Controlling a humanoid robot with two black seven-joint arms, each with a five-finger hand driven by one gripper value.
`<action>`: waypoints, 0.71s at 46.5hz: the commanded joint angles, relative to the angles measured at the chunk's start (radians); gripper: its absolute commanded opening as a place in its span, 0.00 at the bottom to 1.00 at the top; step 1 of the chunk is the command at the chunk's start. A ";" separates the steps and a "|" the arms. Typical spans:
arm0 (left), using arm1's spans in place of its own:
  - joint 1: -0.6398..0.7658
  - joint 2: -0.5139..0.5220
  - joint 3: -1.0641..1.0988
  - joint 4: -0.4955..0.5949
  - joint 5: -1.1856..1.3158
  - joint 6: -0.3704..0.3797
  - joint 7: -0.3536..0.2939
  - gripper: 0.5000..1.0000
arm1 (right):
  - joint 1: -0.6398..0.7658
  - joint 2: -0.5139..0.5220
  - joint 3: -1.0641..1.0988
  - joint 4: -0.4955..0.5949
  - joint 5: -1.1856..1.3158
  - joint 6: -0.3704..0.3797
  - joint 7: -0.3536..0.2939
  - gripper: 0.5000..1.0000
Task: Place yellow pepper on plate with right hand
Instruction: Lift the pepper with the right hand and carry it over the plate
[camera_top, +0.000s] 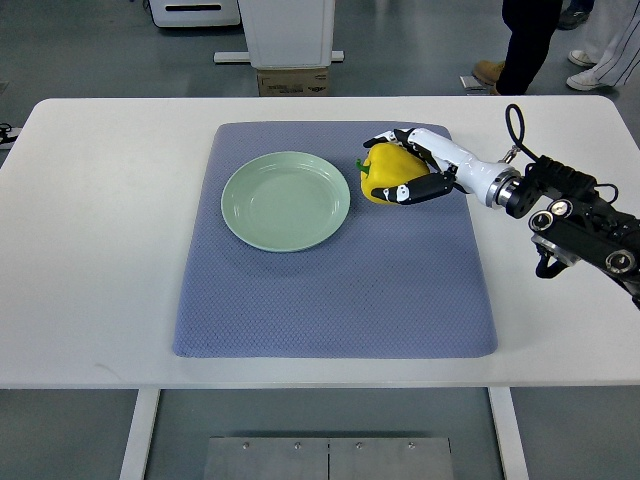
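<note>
A white tabletop carries a blue-grey textured cloth mat; on it lies a round pale-green plate, just beyond the fingertips. The right hand has its fingers clamped around the glossy yellow pepper. Best to lift clear of the rim, centre, then release.

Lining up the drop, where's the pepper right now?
In the top view the pepper sits in the right robot hand, over the mat just right of the plate, not yet on it.
</note>
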 joint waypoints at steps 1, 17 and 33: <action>0.000 0.000 0.000 0.000 0.000 0.000 0.001 1.00 | 0.016 0.033 0.000 -0.020 0.007 -0.001 -0.008 0.00; 0.000 0.000 0.000 0.000 0.000 0.000 0.001 1.00 | 0.070 0.247 0.000 -0.155 0.013 -0.002 -0.028 0.00; 0.000 0.000 0.000 0.001 0.000 0.000 -0.001 1.00 | 0.084 0.311 0.000 -0.214 0.013 -0.022 -0.065 0.00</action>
